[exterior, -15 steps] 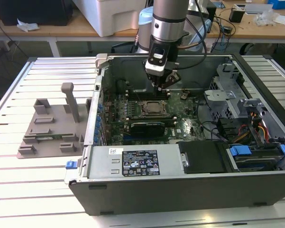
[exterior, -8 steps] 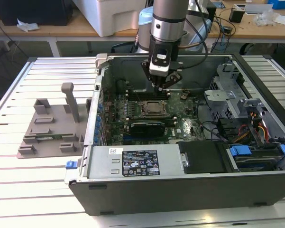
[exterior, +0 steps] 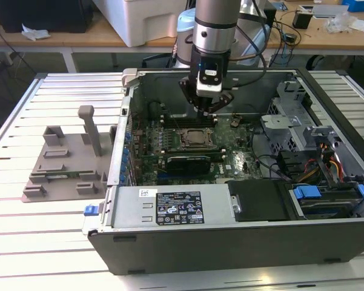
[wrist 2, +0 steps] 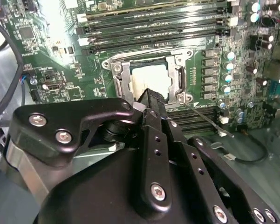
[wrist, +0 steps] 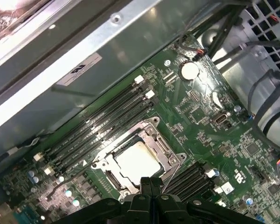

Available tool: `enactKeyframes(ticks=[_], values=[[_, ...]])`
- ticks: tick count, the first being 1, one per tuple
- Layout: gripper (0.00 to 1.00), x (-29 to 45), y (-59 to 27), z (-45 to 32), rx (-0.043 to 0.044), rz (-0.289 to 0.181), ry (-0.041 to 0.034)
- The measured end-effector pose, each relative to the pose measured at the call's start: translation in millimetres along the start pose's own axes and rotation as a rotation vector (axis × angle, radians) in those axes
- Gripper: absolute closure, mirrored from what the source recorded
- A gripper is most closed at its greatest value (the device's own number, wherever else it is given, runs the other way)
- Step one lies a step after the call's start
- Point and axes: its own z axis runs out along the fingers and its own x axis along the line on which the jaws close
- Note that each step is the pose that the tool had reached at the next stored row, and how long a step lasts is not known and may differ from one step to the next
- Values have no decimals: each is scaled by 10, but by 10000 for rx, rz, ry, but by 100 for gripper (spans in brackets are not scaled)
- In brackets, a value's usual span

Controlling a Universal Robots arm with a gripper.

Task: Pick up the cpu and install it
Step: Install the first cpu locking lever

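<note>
One chip to watch: the cpu (wrist: 136, 160) lies flat in the socket (wrist: 162, 145) on the motherboard (wrist: 200, 116), pale metal top facing up at the jaws. The jaws are clenched tip to tip, nothing visible between them, poised above the chip. It sits below and a touch beyond their tips. It's square, no long axis, edges lined up with the socket frame.
</note>
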Motion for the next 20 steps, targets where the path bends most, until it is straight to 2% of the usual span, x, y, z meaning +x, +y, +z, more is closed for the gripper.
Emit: enactKeyframes(ticks=[11,14,17,20], values=[[89,0,0,0,5,-1613,-72],[89,0,0,0,-157,-1892,16],[89,0,0,0,-192,-2275,25],[89,0,0,0,-275,-2666,61]])
